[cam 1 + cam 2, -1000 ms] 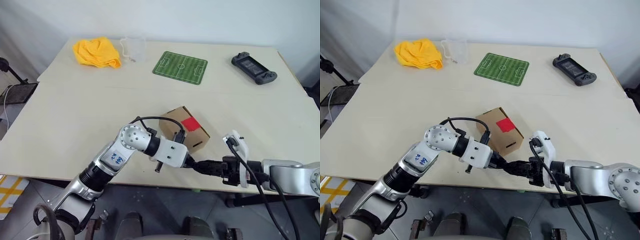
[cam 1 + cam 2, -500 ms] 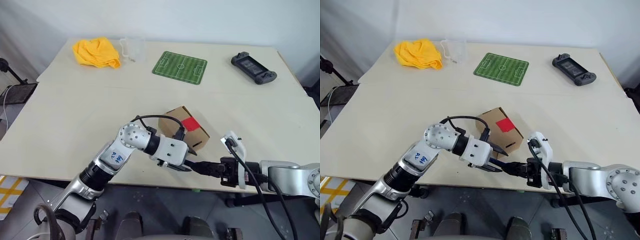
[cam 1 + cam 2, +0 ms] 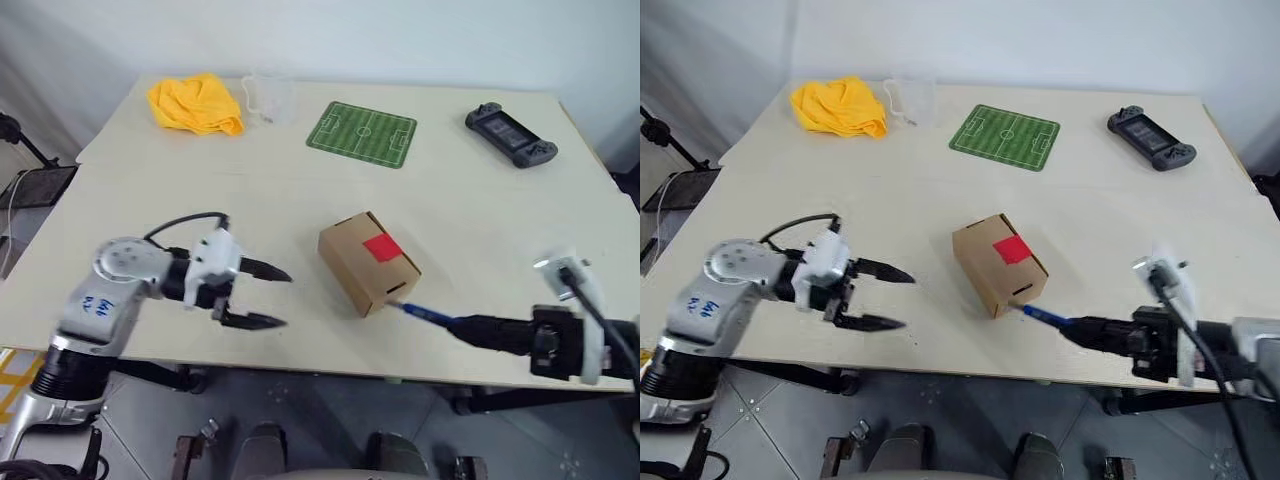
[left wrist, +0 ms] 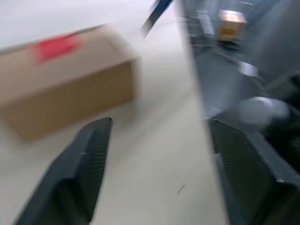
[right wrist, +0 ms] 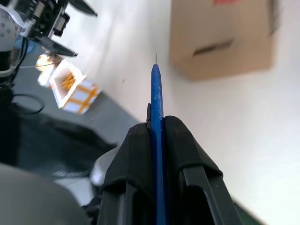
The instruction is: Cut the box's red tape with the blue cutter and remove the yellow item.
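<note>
The brown box [image 3: 368,262] lies mid-table with the red tape [image 3: 381,248] on its top face. My right gripper [image 3: 457,323] is shut on the blue cutter [image 3: 425,314], whose tip points at the box's slotted near side, just short of it. The wrist view shows the cutter [image 5: 156,93] clamped between the fingers [image 5: 183,150], box [image 5: 220,37] ahead. My left gripper [image 3: 270,296] stands open and empty, well left of the box; its fingers [image 4: 89,154] frame bare table. The yellow item is most likely inside the closed box.
At the table's far side lie a yellow cloth [image 3: 195,103], a clear cup [image 3: 266,97], a green pitch-patterned mat [image 3: 361,134] and a dark game controller [image 3: 508,137]. Both grippers are close to the table's near edge [image 3: 330,368].
The left gripper opened, let go of the cutter and swung away to the left of the box. The right gripper took the cutter and drew back to the right.
</note>
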Robot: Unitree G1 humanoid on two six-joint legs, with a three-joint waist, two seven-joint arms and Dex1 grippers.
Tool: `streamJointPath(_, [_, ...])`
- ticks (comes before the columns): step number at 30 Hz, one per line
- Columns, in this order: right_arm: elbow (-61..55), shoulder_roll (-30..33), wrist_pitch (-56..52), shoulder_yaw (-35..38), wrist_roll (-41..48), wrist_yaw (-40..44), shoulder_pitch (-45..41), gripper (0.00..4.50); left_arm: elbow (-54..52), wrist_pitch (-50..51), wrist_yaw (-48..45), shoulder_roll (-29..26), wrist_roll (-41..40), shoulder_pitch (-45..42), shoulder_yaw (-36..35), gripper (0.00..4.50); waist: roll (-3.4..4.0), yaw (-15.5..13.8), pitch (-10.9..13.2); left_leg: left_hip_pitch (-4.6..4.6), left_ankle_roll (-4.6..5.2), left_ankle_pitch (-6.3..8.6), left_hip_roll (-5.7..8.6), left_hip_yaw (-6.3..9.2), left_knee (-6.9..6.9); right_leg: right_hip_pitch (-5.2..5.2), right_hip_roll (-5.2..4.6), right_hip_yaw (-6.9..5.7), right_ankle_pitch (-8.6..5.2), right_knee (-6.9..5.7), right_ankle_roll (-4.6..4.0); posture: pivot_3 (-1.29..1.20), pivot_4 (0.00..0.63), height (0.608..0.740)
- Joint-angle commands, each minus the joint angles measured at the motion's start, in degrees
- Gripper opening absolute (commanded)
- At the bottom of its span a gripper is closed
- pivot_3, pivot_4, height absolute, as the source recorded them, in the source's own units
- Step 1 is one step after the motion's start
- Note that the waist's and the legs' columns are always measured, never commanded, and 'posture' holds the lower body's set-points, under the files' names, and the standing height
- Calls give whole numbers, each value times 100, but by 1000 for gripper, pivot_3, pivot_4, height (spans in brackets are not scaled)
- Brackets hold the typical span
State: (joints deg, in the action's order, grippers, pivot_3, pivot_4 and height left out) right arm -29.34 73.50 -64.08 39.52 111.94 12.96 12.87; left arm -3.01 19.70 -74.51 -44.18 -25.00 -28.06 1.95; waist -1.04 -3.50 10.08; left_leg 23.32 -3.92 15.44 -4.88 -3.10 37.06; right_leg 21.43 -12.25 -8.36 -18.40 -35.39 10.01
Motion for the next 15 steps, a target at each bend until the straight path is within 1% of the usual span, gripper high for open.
streamJointPath(1, [-240,-251,-88,853,-346,12,109,101,364,295,545,514,-303,-425,-293,2230,-7,-39,4,1,0,0,0,0,0,-1,0,0,1,1,1,0,150,740])
streamJointPath(2, [-281,-288,-78,965,-500,7,124,101,447,427,687,686,-342,-563,-298,1915,-16,-59,9,1,0,0,0,0,0,-1,0,0,2,1,2,0,150,740])
streamJointPath(3, [-317,-310,-42,1025,-637,-4,103,101,524,487,808,842,-331,-685,-285,1713,-23,-63,13,1,0,0,0,1,2,0,0,0,2,-3,3,0,150,740])
streamJointPath(4, [-351,-307,42,1009,-743,-11,22,101,589,603,899,988,-356,-800,-261,1313,-25,-59,14,1,0,0,0,0,3,0,0,1,4,-3,7,0,150,740])
streamJointPath(6, [-381,-153,424,627,-794,-262,-386,101,844,648,1077,1343,-214,-1124,-61,735,-28,-47,17,1,0,0,0,-1,2,0,0,2,8,-2,11,0,150,740])
streamJointPath(8, [-382,-31,669,236,-780,-515,-743,101,1035,658,1157,1539,-94,-1343,62,167,-28,1,17,-1,-1,-1,0,-1,1,1,0,2,9,-4,14,0,150,740])
streamJointPath(9, [-375,107,765,-49,-727,-671,-957,101,1202,512,1308,1677,55,-1496,107,0,-28,39,16,-1,-2,-1,0,-1,-1,1,0,2,9,-4,14,0,150,740])
streamJointPath(11, [-245,582,1044,-951,-582,-1223,-1664,101,1653,498,1607,2008,249,-1948,216,0,-26,80,21,-1,-2,-1,0,-2,-3,3,0,2,9,-4,14,0,150,740])
streamJointPath(13, [-113,739,1257,-1695,-485,-1609,-2387,101,1904,461,1585,2123,416,-2195,369,0,-37,118,29,1,-2,-1,0,-2,-2,7,0,2,9,-5,14,0,150,740])
streamJointPath(14, [-39,765,1236,-2180,-463,-1850,-2885,101,2023,531,1550,2119,546,-2303,504,0,-41,131,31,1,-3,-2,0,-2,-4,7,0,2,9,-3,14,0,150,740])
streamJointPath(15, [24,790,1066,-2691,-514,-2031,-3425,101,2129,396,1501,2119,722,-2390,652,0,-43,180,33,3,-3,-2,0,-2,-7,7,0,2,10,4,15,0,150,740])
